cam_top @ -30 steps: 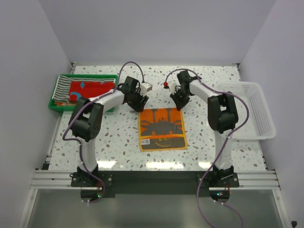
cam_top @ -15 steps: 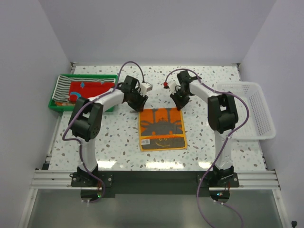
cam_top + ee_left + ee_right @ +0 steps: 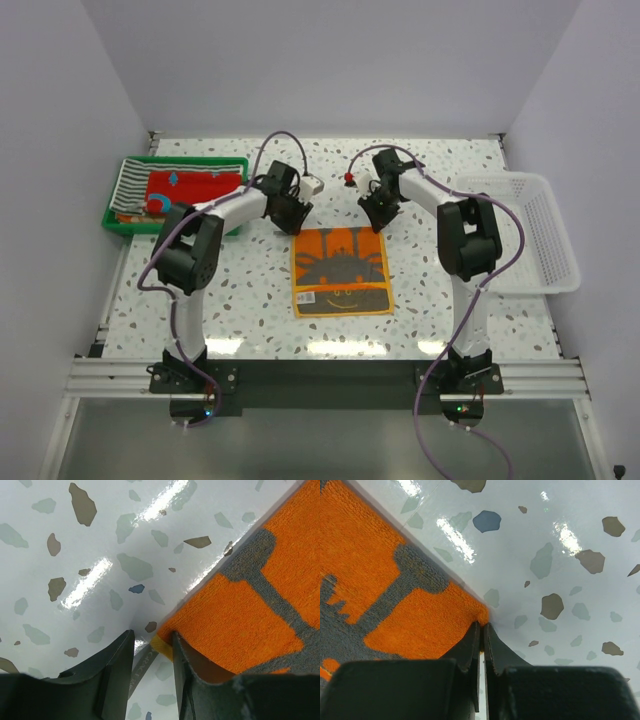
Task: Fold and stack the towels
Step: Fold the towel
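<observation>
Orange towel (image 3: 235,615) off-frame in wrist views

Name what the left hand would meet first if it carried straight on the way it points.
The orange towel: its corner lies between the fingers of the left hand, with the table right beneath; depth is hard to judge.

I see two matching arms on my feed: the left arm (image 3: 235,207) and the right arm (image 3: 425,190) both have glossy white links between bulky black joint housings. A purple cable (image 3: 272,138) trails along each down to a black base plate (image 3: 165,378) with a tiny green light (image 3: 208,411). My left hand (image 3: 151,637) and right hand (image 3: 481,626) have dark matte fingers (image 3: 112,670).
</observation>
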Robot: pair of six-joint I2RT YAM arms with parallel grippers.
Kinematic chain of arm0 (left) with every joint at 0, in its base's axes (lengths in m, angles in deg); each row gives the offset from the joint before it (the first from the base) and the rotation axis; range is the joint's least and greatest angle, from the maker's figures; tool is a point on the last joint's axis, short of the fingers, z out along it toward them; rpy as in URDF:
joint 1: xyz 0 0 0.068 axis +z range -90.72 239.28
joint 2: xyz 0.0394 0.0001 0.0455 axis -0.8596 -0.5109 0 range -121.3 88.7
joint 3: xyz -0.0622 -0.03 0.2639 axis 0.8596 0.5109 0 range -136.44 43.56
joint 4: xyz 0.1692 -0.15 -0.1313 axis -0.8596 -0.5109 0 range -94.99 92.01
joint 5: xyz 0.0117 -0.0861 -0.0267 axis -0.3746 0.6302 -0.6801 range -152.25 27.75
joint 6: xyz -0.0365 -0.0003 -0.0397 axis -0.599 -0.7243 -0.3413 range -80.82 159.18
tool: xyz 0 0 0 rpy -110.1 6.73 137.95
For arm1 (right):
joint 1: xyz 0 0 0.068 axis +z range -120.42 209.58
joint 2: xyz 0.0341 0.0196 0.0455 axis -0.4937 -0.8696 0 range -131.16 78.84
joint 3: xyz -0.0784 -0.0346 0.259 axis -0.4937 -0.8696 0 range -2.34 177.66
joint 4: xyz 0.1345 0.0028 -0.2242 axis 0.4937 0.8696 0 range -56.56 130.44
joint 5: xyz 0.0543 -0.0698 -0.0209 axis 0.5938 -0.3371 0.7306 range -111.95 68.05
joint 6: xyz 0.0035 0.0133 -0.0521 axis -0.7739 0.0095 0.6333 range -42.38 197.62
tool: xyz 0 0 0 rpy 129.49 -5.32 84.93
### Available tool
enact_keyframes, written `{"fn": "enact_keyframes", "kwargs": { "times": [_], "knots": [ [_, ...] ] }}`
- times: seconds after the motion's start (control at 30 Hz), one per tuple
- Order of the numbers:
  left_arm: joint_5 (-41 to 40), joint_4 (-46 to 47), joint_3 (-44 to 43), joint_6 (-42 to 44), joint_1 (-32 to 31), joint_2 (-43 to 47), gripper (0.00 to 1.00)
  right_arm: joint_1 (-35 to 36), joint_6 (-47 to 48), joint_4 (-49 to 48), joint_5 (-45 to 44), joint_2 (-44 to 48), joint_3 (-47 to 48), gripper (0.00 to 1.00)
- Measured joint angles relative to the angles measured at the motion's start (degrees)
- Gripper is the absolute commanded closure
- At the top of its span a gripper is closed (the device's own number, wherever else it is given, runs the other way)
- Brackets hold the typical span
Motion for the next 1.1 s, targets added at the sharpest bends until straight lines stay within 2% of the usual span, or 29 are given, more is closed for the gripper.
{"fn": "enact_keyframes", "kwargs": {
  "times": [0.3,0.4,0.47,0.53,0.83,1.1],
  "knots": [
    [-4.33,1.25,1.33,-0.28,-2.49,0.52,0.62,0.02,0.00,-0.83,-0.20,0.50,-0.83,1.00],
    [-4.76,1.95,2.21,-0.76,-3.02,0.96,0.73,0.07,-0.04,-0.85,-0.31,0.52,-0.83,1.00],
    [-4.90,1.99,2.34,-1.20,-3.34,1.01,0.89,0.07,-0.07,-0.85,-0.33,0.55,-0.85,1.00],
    [-4.83,1.99,2.43,-1.36,-3.58,1.01,1.00,0.07,-0.09,-0.87,-0.33,0.55,-0.85,1.00],
    [-2.67,0.79,0.90,-0.74,-1.92,0.50,1.00,0.09,-0.85,-1.01,-0.46,0.63,-0.83,1.00],
    [-1.51,-0.09,-4.22,1.33,0.50,-1.38,1.00,0.22,-2.16,-2.75,-1.70,0.70,-0.20,1.00]
  ]
}}
